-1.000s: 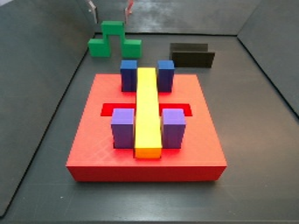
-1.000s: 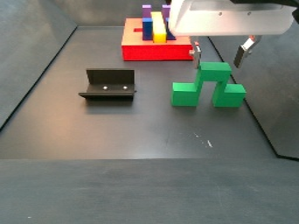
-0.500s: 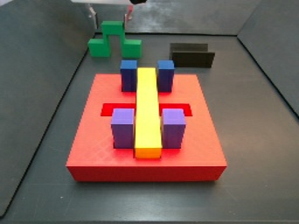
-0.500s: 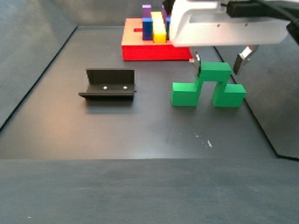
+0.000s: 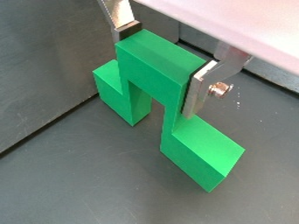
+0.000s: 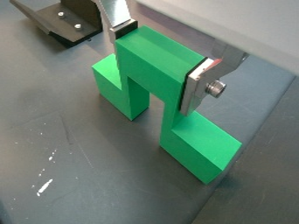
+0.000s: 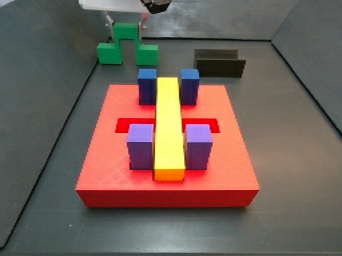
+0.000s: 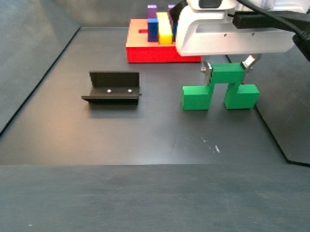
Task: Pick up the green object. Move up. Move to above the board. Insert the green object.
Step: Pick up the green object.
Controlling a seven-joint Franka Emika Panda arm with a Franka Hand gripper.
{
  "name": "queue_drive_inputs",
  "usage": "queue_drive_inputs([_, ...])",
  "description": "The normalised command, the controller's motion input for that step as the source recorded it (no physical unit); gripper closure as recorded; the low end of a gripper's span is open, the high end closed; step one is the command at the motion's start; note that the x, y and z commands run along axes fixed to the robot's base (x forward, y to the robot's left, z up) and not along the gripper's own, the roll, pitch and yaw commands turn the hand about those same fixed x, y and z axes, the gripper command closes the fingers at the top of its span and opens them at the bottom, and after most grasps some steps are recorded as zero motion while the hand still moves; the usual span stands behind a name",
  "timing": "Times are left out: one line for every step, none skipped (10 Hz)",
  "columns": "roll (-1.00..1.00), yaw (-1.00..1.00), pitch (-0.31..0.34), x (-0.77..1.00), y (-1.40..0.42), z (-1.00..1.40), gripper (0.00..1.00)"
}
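Your green object [image 5: 158,83], a plain matte green bridge-shaped piece with a raised middle cube and two lower side cubes, is down at the dark floor with its middle cube right between the fingers. In both wrist views the flat silver finger plates [image 6: 205,80] lie against opposite faces of that raised cube, so the gripper [image 6: 162,54] is clamped on it; one plate carries a round bolt head. The side cubes stick out low on either side, clear of the plates. You can't tell from these views whether the piece has left the floor.

In a side view the gripper [image 8: 226,63] comes down from a large white housing onto the green object [image 8: 222,88], at the floor's right side, well apart from the board.

The dark L-shaped fixture [image 8: 111,88] on its base plate stands to the left of the piece, apart from it.

The board [image 7: 107,165], a large flat red square slab, bears a long smooth yellow bar [image 7: 168,125] down its middle, with blue blocks [image 7: 147,83] at the far end and purple blocks [image 7: 140,147] at the near end flanking it.
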Motion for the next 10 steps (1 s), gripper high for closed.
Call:
queue_drive_inputs([0.0,0.0,0.0,0.0,0.0,0.0,1.0])
queue_drive_inputs([0.0,0.0,0.0,0.0,0.0,0.0,1.0])
queue_drive_inputs([0.0,0.0,0.0,0.0,0.0,0.0,1.0])
queue_drive_inputs([0.0,0.0,0.0,0.0,0.0,0.0,1.0])
queue_drive_inputs([0.0,0.0,0.0,0.0,0.0,0.0,1.0])
queue_drive_inputs([0.0,0.0,0.0,0.0,0.0,0.0,1.0])
queue_drive_inputs([0.0,0.0,0.0,0.0,0.0,0.0,1.0])
queue_drive_inputs([0.0,0.0,0.0,0.0,0.0,0.0,1.0])
queue_drive_inputs([0.0,0.0,0.0,0.0,0.0,0.0,1.0])
queue_drive_inputs([0.0,0.0,0.0,0.0,0.0,0.0,1.0])
